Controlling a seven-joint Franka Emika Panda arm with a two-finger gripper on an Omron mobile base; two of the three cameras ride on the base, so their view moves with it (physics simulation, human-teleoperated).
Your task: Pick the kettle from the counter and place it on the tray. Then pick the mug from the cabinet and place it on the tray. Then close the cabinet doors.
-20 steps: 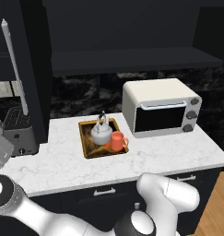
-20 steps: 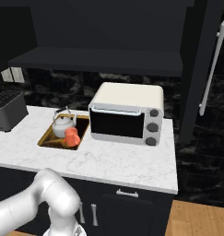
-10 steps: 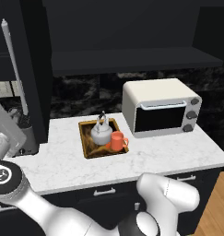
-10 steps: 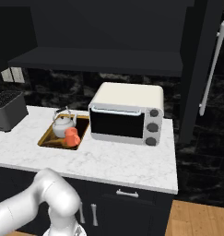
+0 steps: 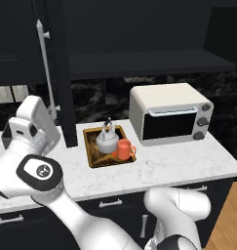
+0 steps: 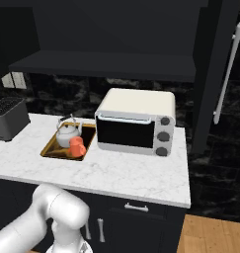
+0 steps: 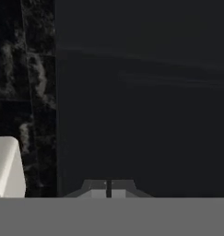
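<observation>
From the left base view, the kettle (image 5: 106, 141) and mug (image 5: 124, 149) were seen resting together in the tray (image 5: 92, 158) by the counter's (image 5: 188, 163) back edge. From the right base view, a cabinet door (image 6: 216, 74) was seen swung open. In the hand view, the gripper (image 7: 109, 189) was pointed at a dark panel, apparently for closing; its fingertips were seen pressed together, holding nothing.
</observation>
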